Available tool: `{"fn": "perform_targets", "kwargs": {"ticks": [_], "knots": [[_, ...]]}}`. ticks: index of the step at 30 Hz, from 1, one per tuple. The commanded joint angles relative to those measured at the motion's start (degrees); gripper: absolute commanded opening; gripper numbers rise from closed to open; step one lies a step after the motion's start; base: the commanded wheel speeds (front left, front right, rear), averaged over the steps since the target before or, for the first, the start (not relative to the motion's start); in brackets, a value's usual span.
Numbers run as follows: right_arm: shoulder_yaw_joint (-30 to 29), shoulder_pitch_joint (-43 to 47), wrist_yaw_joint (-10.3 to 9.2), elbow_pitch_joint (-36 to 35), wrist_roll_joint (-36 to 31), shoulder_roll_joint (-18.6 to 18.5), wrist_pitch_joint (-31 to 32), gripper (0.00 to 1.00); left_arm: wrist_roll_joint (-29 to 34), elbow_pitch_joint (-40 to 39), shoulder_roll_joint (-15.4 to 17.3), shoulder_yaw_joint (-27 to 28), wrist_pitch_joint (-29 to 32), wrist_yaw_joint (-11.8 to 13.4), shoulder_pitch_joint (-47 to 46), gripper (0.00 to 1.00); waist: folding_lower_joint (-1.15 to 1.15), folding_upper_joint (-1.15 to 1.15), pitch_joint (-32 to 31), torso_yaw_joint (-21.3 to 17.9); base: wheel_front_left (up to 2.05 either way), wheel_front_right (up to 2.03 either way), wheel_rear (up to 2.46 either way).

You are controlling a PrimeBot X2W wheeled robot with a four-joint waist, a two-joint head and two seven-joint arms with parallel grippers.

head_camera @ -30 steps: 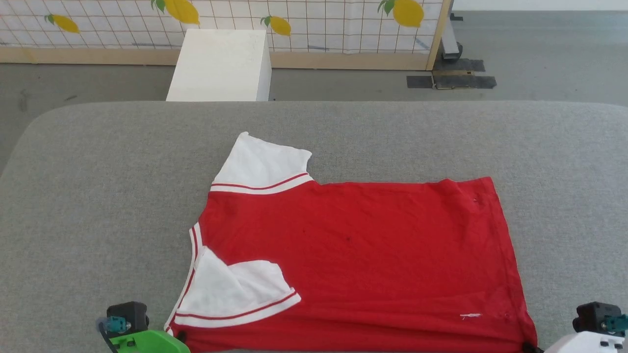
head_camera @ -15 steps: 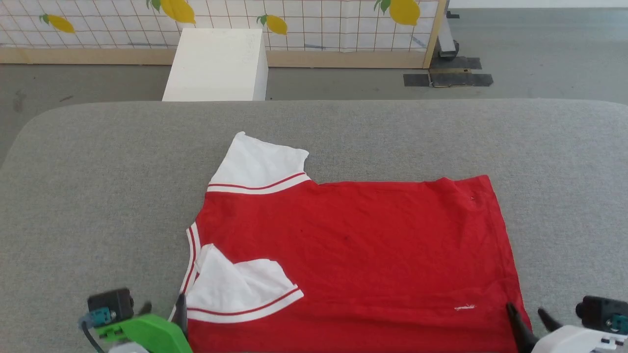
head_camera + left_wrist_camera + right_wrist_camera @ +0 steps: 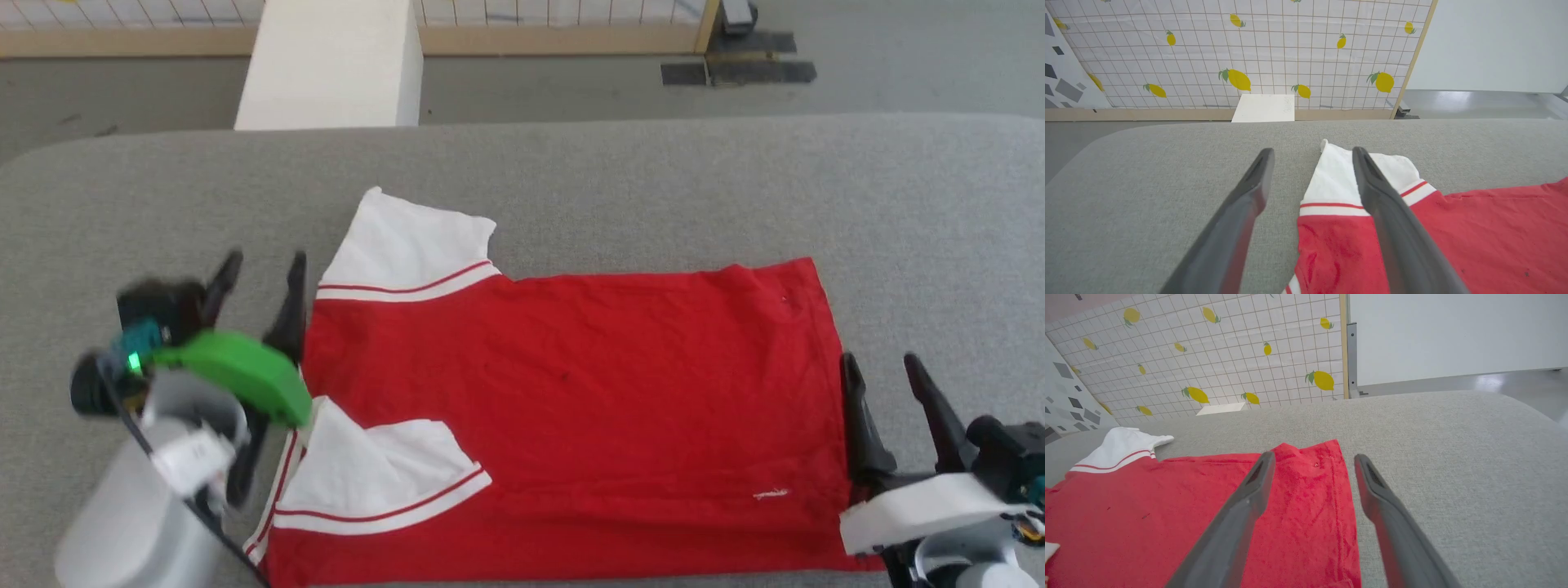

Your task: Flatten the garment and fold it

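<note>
Two grippers flank the red jersey T-shirt (image 3: 571,392) in the head view. It lies spread on the grey padded surface (image 3: 653,180), plain red side up, collar end to the robot's left and hem to its right. The far sleeve (image 3: 408,245) lies flat and open; the near sleeve (image 3: 375,474) is turned in over the red body. The left gripper (image 3: 265,261) hangs by the far shoulder with its fingers spread and nothing between them. The right gripper (image 3: 880,363) sits at the hem edge, likewise spread and empty.

From the left wrist view, one finger crosses the white sleeve and its striped trim, the other is over bare grey cloth; whether they touch I cannot tell.

From the right wrist view, the hem (image 3: 1347,506) runs between the parted fingers, with small wrinkles near its far corner.

Judging by those wrinkles, the fabric is thin, light and limp, so it will drape and drag rather than keep shape. Good holds look like the doubled hem corners and the shoulder seams, pinched from the edge so both layers come together. The grey cover may grip the cloth when it is pulled.
</note>
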Motion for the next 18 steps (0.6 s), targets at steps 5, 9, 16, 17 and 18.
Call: {"fn": "perform_targets", "kwargs": {"ticks": [5, 9, 16, 17, 18], "knots": [[2.69, -4.75, -0.09, -0.80, -1.66, -0.02, -3.20, 1.00, -1.16, 7.58, 2.11, -0.91, 5.99, -5.14, -13.40, 1.00, 0.00, 0.00, 7.46, -4.04, 0.00, 0.00, 0.00], [4.10, -7.40, -0.09, -0.96, -1.67, -0.02, -3.90, 1.00, -2.41, 12.96, 3.40, -1.47, 13.67, -7.35, -22.11, 1.00, 0.00, 0.00, 10.77, -6.03, 0.00, 0.00, 0.00], [6.16, -10.09, -0.09, -0.81, -0.29, -0.02, -4.55, 1.00, -3.23, 19.47, 5.49, -2.38, 28.94, -5.58, -32.11, 1.00, 0.00, 0.00, 14.61, -9.16, 0.00, 0.00, 0.00], [6.81, -10.58, -0.09, -0.61, -0.07, -0.02, -4.73, 1.00, -3.68, 20.34, 5.82, -2.40, 32.63, -4.49, -33.28, 1.00, 0.00, 0.00, 15.27, -9.93, 0.00, 0.00, 0.00], [7.05, -10.76, -0.09, -0.53, 0.12, -0.02, -4.86, 1.00, -3.83, 20.63, 6.04, -2.53, 34.19, -4.24, -33.66, 1.00, 0.00, 0.00, 15.54, -10.27, 0.00, 0.00, 0.00]]}}
